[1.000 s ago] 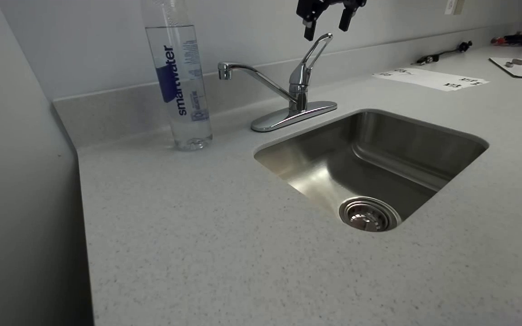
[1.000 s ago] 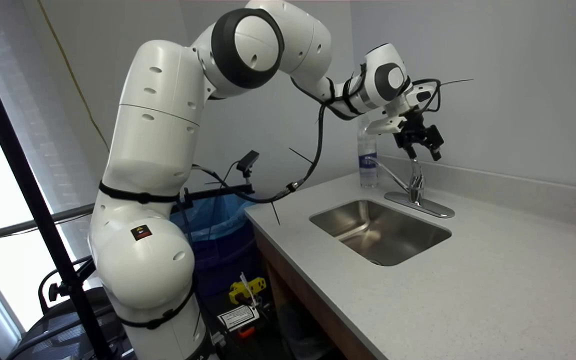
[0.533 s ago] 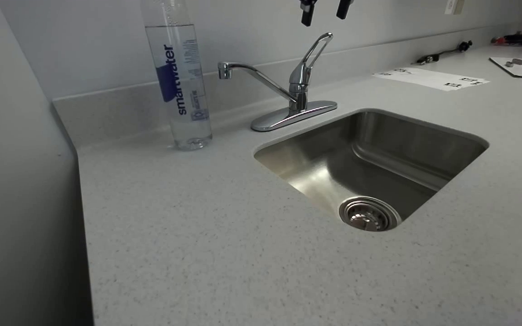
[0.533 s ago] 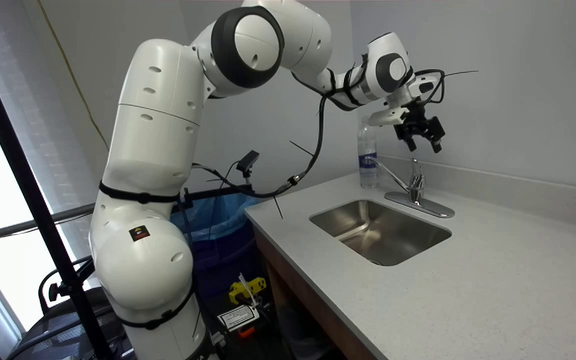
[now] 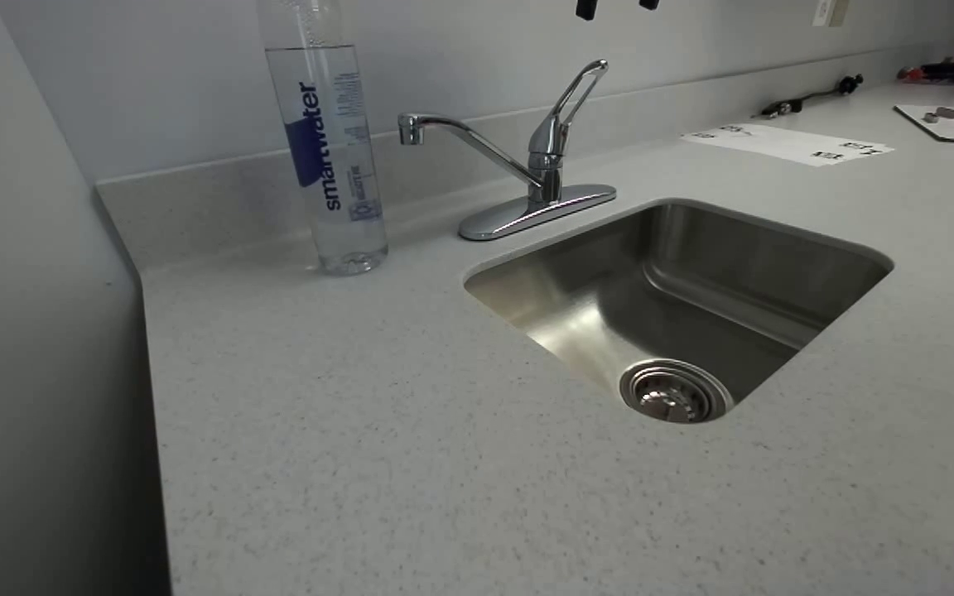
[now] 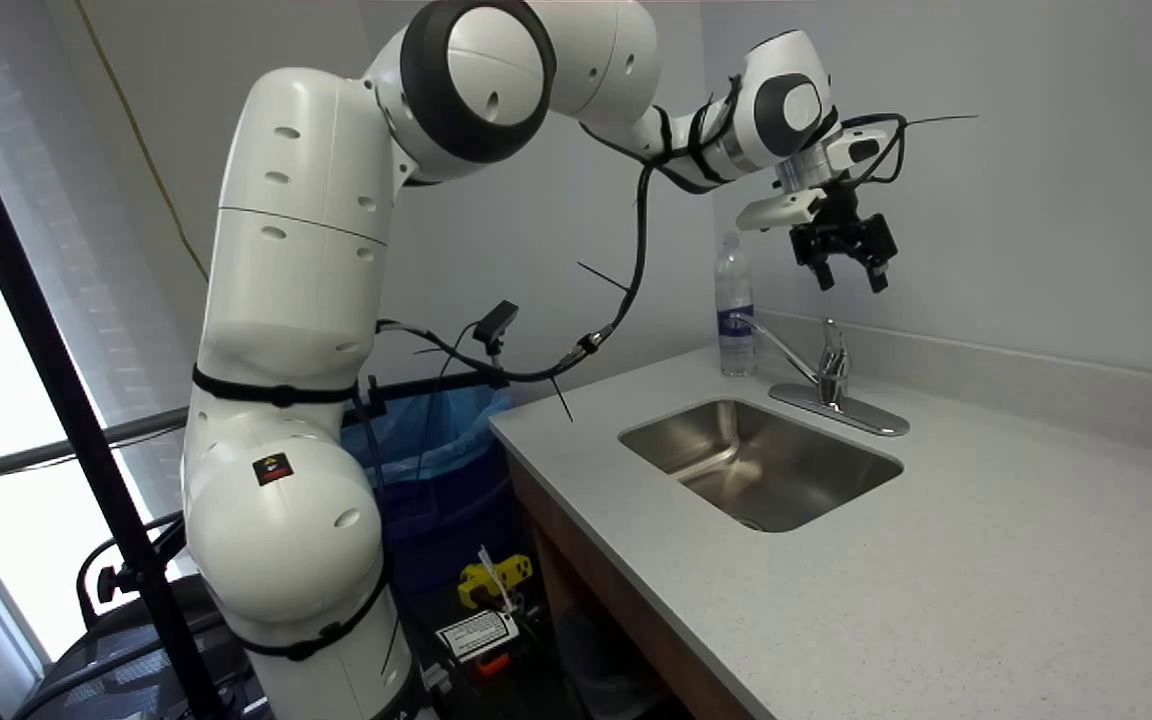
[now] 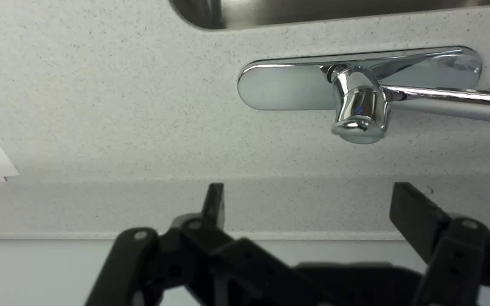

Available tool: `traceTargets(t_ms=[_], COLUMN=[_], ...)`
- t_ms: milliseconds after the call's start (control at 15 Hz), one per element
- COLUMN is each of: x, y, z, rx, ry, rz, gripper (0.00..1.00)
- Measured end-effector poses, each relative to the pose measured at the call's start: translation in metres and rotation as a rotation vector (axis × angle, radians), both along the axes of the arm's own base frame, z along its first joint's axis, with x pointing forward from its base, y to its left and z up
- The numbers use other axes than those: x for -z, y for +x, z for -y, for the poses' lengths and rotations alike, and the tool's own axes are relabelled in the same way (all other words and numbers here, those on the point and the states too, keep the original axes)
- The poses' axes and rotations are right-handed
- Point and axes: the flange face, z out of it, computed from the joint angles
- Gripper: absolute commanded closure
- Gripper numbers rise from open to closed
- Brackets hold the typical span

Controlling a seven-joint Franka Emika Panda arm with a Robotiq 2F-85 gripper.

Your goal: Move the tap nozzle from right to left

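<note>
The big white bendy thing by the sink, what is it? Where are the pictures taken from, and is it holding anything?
It's a robot arm, a machine that bends at joints, a bit like your arm. The black end is its gripper, a sort of hand with two fingers. Two pictures are taken from outside the robot. The close-up, the wrist view, is taken from the arm itself, looking down. On the counter, a shiny tap stands beside the sink. The tap's nozzle is turned toward a water bottle, and a sheet of paper lies on the tap's other side. The gripper is open and hangs higher than the tap, holding nothing.
</note>
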Motion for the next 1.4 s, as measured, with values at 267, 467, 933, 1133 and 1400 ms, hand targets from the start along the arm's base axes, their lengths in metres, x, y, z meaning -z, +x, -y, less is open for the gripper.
traceTargets(t_ms=[267,467,933,1133,1400], x=[-0.01,-0.015,-0.018,-0.02,-0.024], y=[-0.011,-0.023,-0.065,-0.082,-0.101], z=[0.009,0.015,0.027,0.031,0.034], rx=[-0.003,-0.004,0.015,0.03,0.04], ry=[0.006,0.007,0.078,0.129,0.212], rz=[-0.024,-0.032,-0.059,-0.024,0.06], gripper=[0.0,0.0,0.0,0.0,0.0])
